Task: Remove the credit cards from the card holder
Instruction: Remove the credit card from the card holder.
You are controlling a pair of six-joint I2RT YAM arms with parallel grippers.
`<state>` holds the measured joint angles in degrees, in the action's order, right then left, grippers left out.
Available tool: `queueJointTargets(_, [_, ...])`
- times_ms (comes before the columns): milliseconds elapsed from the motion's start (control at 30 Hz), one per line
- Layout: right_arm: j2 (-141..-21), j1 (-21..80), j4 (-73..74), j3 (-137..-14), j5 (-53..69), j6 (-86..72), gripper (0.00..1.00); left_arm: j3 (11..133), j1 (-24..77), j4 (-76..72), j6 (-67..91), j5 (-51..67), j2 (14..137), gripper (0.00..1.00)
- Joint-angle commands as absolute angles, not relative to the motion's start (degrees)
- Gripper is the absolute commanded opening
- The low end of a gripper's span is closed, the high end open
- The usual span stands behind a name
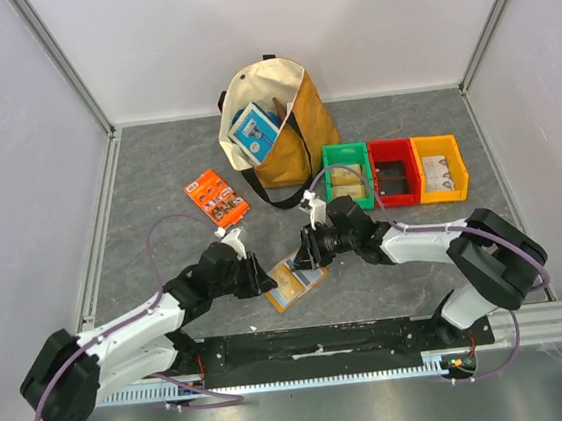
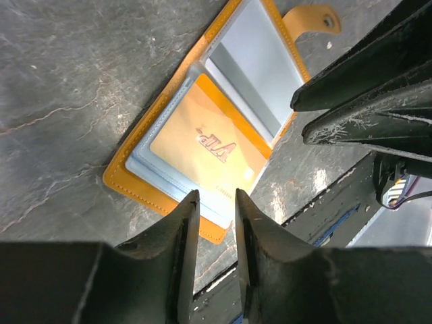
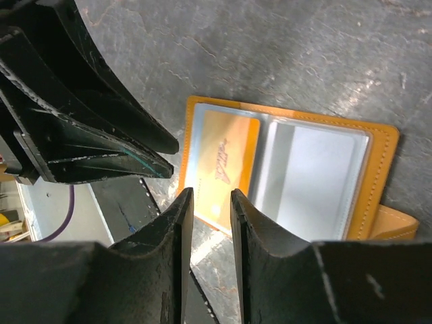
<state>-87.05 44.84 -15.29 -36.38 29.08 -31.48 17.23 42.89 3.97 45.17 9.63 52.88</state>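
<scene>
The card holder (image 1: pixel 296 282) lies open and flat on the grey table, orange-tan with clear blue-grey pockets (image 2: pixel 135 183) (image 3: pixel 385 169). A gold-orange credit card (image 2: pixel 209 145) (image 3: pixel 226 165) with printed lettering sits inside one pocket. The other pocket (image 3: pixel 314 182) shows a pale grey face; whether that is a card I cannot tell. My left gripper (image 1: pixel 264 281) (image 2: pixel 216 199) hovers at the holder's near edge by the gold card, open a narrow gap, nothing between its fingers. My right gripper (image 1: pixel 302 257) (image 3: pixel 211 196) hangs opposite it, likewise open and empty.
A tan tote bag (image 1: pixel 272 121) with a blue-and-white box stands at the back. An orange printed packet (image 1: pixel 216 198) lies to the left. Green (image 1: pixel 347 173), red (image 1: pixel 393 170) and yellow (image 1: pixel 440 167) bins stand in a row at the right. The black base rail (image 1: pixel 315 346) runs just in front of the holder.
</scene>
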Motion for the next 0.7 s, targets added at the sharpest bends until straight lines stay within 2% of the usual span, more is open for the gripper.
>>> queueJointTargets(0, [-90.17, 43.51, -22.40, -34.19, 33.22, -33.31, 0.35, 18.81, 43.15, -4.65, 46.23, 13.97, 59.05, 0.31])
queueJointTargets(133, [-92.98, 42.28, -27.06, -32.88, 35.68, -35.06, 0.34, 18.46, 43.15, -5.19, 45.70, 14.24, 63.19, 0.26])
queueJointTargets(433, [-99.49, 41.49, -36.90, -30.15, 39.99, -39.72, 0.31, 15.56, 43.07, -5.01, 46.76, 12.22, 64.42, 0.18])
queueJointTargets(667, [-101.95, 40.34, -43.67, -28.48, 42.71, -42.97, 0.22, 15.64, 43.07, -4.04, 46.49, 11.78, 65.21, 0.15])
